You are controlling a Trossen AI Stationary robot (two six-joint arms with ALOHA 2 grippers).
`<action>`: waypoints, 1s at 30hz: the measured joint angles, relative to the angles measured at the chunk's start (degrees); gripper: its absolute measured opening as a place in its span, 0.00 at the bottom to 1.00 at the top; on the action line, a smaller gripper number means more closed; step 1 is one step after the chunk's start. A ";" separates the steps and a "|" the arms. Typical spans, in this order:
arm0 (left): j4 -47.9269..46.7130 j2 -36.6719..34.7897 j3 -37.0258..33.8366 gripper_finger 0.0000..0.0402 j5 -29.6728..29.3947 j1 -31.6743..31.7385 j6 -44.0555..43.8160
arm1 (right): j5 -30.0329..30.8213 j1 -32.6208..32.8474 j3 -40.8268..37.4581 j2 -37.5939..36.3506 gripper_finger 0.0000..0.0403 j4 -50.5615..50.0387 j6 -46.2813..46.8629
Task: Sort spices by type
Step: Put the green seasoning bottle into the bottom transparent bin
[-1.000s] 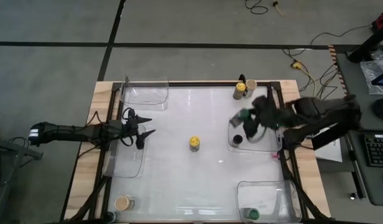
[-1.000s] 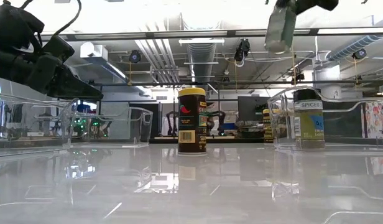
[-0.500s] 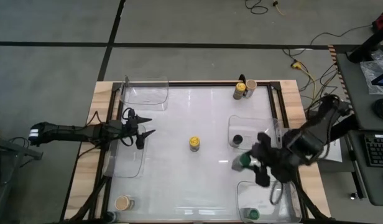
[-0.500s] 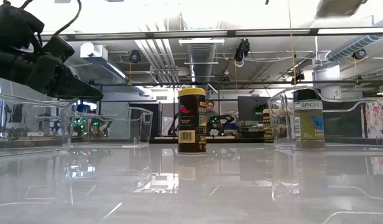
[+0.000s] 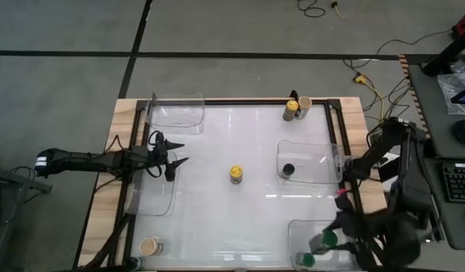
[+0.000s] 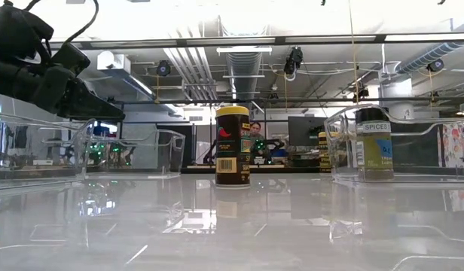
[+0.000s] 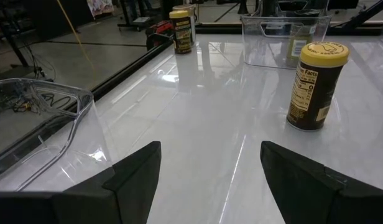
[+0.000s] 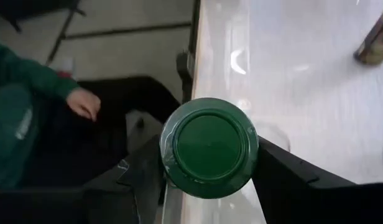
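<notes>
My right gripper (image 5: 327,242) is shut on a green-lidded spice jar (image 8: 208,146) and holds it over the clear tray (image 5: 308,227) at the near right corner. Another green-lidded jar (image 5: 307,261) stands in that tray. A yellow-lidded jar (image 5: 236,174) stands on its base at mid-table. A black-lidded jar (image 5: 287,170) stands in the clear tray (image 5: 312,155) at the right. My left gripper (image 5: 172,155) waits open at the table's left, touching nothing; in its wrist view (image 7: 210,149) the gap between its fingers is empty. My right gripper pinches the green-lidded jar between its two fingers (image 8: 145,174), one on each side of the body just under the lid (image 8: 170,171). The lid faces back toward the wrist, and the jar's body is hidden behind it. The jar is lifted clear above the tray.
A yellow-lidded jar (image 5: 291,110) and a tan-lidded jar (image 5: 304,102) stand at the far edge. Another tan-lidded jar (image 5: 148,245) stands at the near left corner. Clear trays sit at the far left (image 5: 176,113) and left (image 5: 153,193). A person's hand (image 8: 83,102) shows beyond the table's edge.
My right gripper has swung with the green-lidded jar from above the right tray toward the table's near edge, to above the near right tray, turning its wrist on the way. It has left the top of the low view. The jar has stayed in the hold.
</notes>
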 joint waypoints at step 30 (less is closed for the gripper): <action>0.00 0.02 -0.02 0.65 0.00 0.00 0.00 | -8.12 2.41 -0.04 18.83 0.51 -5.48 18.93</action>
